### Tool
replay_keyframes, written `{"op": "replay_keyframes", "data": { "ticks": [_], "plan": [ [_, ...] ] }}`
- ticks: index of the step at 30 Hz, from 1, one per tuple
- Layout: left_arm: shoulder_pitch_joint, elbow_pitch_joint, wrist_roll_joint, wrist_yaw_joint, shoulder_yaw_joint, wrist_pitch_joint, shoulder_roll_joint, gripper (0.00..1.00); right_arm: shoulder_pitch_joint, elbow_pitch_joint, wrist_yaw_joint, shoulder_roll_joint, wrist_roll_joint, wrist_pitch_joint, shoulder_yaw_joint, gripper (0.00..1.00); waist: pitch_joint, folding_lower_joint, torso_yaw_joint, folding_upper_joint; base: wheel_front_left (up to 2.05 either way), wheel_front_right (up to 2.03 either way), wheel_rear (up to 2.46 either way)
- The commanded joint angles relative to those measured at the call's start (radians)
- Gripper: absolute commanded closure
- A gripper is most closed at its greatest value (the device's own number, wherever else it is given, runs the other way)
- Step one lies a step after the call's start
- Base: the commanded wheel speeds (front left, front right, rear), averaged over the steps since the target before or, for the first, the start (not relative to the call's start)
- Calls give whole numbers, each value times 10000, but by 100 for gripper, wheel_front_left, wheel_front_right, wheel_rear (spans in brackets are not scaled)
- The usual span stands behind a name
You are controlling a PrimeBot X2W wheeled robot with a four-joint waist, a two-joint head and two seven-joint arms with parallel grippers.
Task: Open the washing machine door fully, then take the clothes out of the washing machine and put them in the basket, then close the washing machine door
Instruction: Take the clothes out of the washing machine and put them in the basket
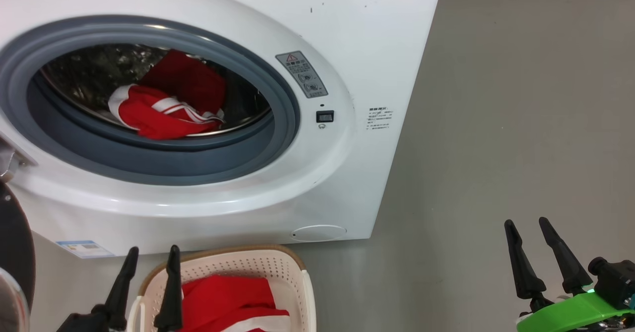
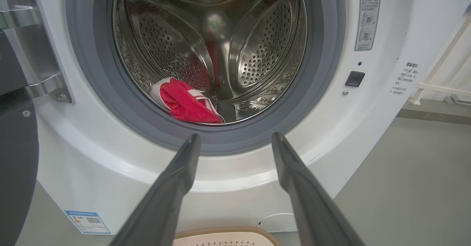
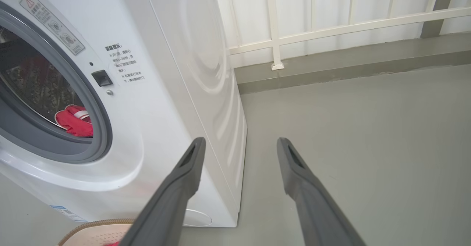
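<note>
Well beyond left fingers (image 2: 184, 167), clothes (image 2: 187, 104) in drum (image 2: 257, 43).

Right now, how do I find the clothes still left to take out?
Find the big white washing machine and look through its grey ring into the drum. The clothes lie at its bottom, red with white stripes; the other red bundle sits outside, in the basket.

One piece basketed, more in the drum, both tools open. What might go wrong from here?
1. The clothes lie low behind the grey rubber ring; the left tool might snag the ring or pinch only part of the bundle.
2. The basket is small and already holds a red garment; the next drop may hang over its rim.
3. The washing machine door stands close to the left tool; a swing could knock it.
</note>
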Motion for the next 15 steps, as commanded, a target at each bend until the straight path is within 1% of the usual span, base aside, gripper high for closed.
{"op": "replay_keyframes", "data": {
  "ticks": [1,5,9,12,15],
  "plan": [
    [-423,-187,94,-17,252,-49,144,0,-267,-254,65,-177,-51,-65,169,0,113,0,-7,-1,0,0,0],
    [-1040,234,357,10,123,-49,143,0,-443,-267,65,-136,-54,-65,181,0,383,0,-9,-1,0,0,0],
    [-2025,925,685,46,5,-49,143,0,-728,-292,65,-92,-45,-65,258,0,780,0,-79,-1,0,0,0],
    [-2944,1678,992,52,-70,-49,152,0,-980,-302,65,-66,-23,-65,350,0,1118,0,-182,-1,0,0,0],
    [-3986,2773,1217,133,-117,-49,229,0,-1182,-290,65,-47,13,-65,408,0,1432,0,-304,-1,0,0,0]
  ]
}}
